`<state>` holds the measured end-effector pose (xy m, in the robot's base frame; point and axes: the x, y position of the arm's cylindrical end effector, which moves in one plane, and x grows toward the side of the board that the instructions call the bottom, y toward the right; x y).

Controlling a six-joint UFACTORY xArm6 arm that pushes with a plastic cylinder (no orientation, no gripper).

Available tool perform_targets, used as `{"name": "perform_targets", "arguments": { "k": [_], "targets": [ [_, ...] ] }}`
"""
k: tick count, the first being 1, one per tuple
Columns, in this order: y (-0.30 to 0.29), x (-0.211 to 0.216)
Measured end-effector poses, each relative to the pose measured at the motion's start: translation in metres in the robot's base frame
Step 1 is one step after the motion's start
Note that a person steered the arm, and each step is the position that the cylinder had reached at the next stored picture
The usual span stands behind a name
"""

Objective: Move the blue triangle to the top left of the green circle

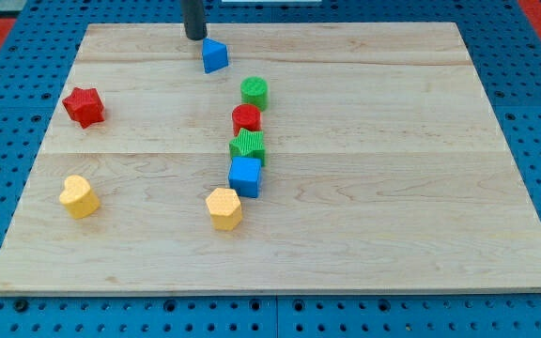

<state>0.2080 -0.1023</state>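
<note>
Only partly visible rod, my tip (195, 37) beside blue triangle (214, 55)

Eight blocks sat on the board: two blue (triangle (214, 55), cube (245, 176)), two red (84, 106) (246, 118), two green (255, 91) (249, 145), two yellow (79, 196) (224, 207).

A single straight dark rod comes down into the scene from the view's top edge, a little left of the middle. Only its lower stretch is visible; the arm that carries it lies outside the picture. The rod stands upright, with no visible lean to either side. My tip (195, 37) rests on the wooden desk close to its far edge, well away from both far corners and far from the near edge.
</note>
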Motion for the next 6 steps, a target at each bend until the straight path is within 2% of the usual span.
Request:
{"name": "perform_targets", "arguments": {
  "k": [1,2,3,4,5,6],
  "targets": [
    [0.035,0.031],
    [0.040,0.049],
    [0.015,0.009],
    [-0.038,-0.006],
    [-0.038,0.015],
    [0.005,0.035]
  ]
}}
